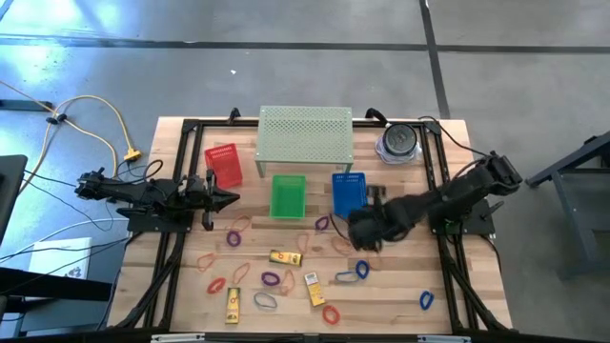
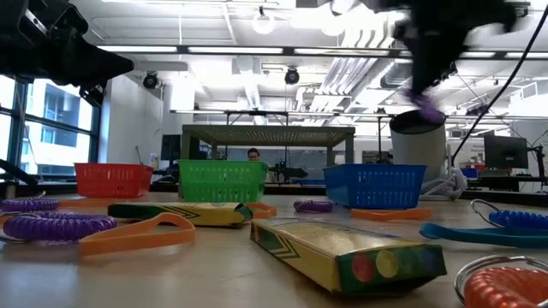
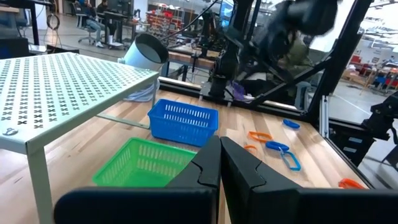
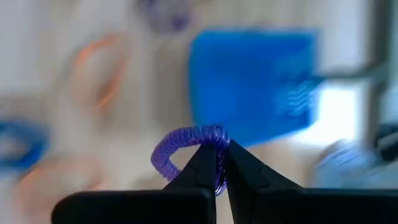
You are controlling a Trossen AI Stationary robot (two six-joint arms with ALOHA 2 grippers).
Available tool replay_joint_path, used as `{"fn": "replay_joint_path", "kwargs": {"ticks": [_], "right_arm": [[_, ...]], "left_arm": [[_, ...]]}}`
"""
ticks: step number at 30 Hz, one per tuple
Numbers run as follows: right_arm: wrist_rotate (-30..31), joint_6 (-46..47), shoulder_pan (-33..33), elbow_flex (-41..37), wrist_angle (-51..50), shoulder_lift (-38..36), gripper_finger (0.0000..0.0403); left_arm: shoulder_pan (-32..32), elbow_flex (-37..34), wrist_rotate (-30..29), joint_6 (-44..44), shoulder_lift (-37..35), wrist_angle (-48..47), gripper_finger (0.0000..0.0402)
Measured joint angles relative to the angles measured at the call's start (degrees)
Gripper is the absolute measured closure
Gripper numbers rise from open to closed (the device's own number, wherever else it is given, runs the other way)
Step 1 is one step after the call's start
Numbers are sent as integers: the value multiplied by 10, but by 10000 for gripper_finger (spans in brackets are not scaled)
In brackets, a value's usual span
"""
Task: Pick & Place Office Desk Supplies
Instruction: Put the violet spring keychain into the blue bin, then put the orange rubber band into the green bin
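Observation:
My right gripper (image 4: 221, 157) is shut on a purple coiled loop (image 4: 184, 143) and hangs above the table just near of the blue mesh basket (image 1: 348, 193). In the low view the loop (image 2: 428, 108) shows under the blurred gripper, well above the table top. Loops in several colours and yellow-orange packets (image 1: 284, 257) lie flat on the near half of the wooden table (image 1: 457, 267). At the table's left side my left gripper (image 1: 229, 198) is shut and empty, pointing level toward the green basket (image 3: 146, 163). My right gripper pinches one stretch of the purple loop's coil (image 4: 214, 138) between its two fingertips. The fingers slant downward from the table's right side. Most of the ring sticks out to one side of the fingertips, and the loop is lifted clear of the table.
Red (image 1: 224, 165), green (image 1: 288, 195) and blue baskets stand in a row in front of the pale green perforated shelf (image 1: 305, 133). A round grey container (image 1: 398, 143) sits at the far right. A packet (image 2: 342, 252) and loops lie close to the low camera.

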Motion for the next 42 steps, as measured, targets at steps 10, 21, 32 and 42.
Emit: {"fn": "replay_joint_path", "kwargs": {"ticks": [10, 21, 32, 42], "right_arm": [[-13, -92, -125, -36, 132, 16, 395], [-88, -119, -193, -136, 311, 14, 379], [-86, -116, -224, -160, 348, 14, 310], [-57, -137, -187, -156, 312, -10, 202]], "left_arm": [[0, 0, 0, 0, 0, -17, 401], [-1, 0, 15, 2, 0, -20, 401], [-1, 0, 17, -25, 0, -20, 401], [0, 0, 15, 13, 0, -20, 401]]}}
